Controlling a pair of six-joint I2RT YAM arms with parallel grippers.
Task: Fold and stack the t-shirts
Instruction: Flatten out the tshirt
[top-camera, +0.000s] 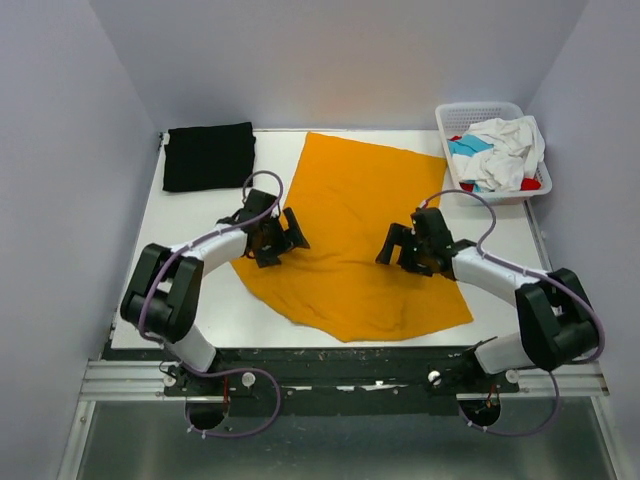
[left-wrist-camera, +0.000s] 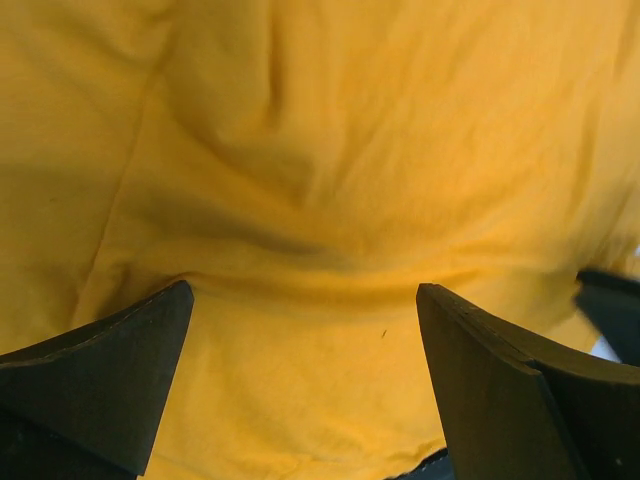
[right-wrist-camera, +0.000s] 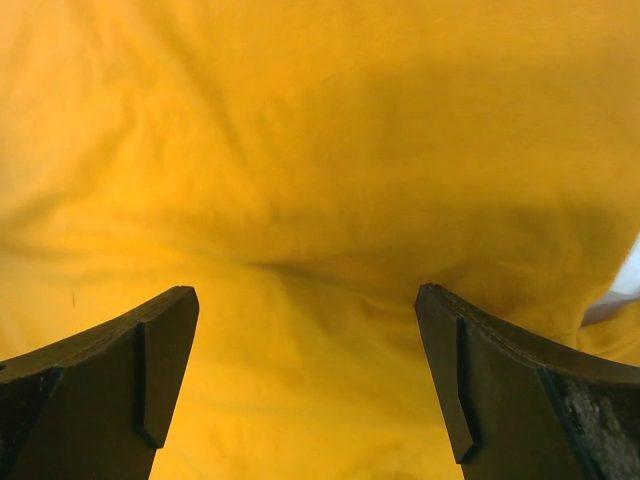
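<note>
- The left pincer (top-camera: 297, 232) has its 2 fingers spread wide apart, with nothing caught between them. It hangs over the left side of the mustard-orange t-shirt (top-camera: 355, 200) and points toward the middle of the desk (top-camera: 215, 310).
- In the left wrist view, the left pincer (left-wrist-camera: 305, 290) frames only orange cloth (left-wrist-camera: 300, 120), creased in soft ridges. I cannot tell whether the tips touch it.
- The right pincer (top-camera: 390, 247) is just as wide apart and also grips nothing. It sits over the right side of the same shirt, facing the left one.
- In the right wrist view, the right pincer (right-wrist-camera: 305, 292) also frames only orange cloth (right-wrist-camera: 320, 120), smoother here.
- The orange shirt lies spread across the middle of the desk. It runs slantwise from the far edge almost to the near edge and is rumpled in its near half.
- The black t-shirt (top-camera: 208, 157) lies folded in a neat rectangle at the far left corner, well apart from both pincers.
- A white lattice basket (top-camera: 480, 107) stands at the far right corner. It holds crumpled white shirts (top-camera: 505, 145), 1 teal (top-camera: 465, 147) and 1 red (top-camera: 530, 184).
</note>
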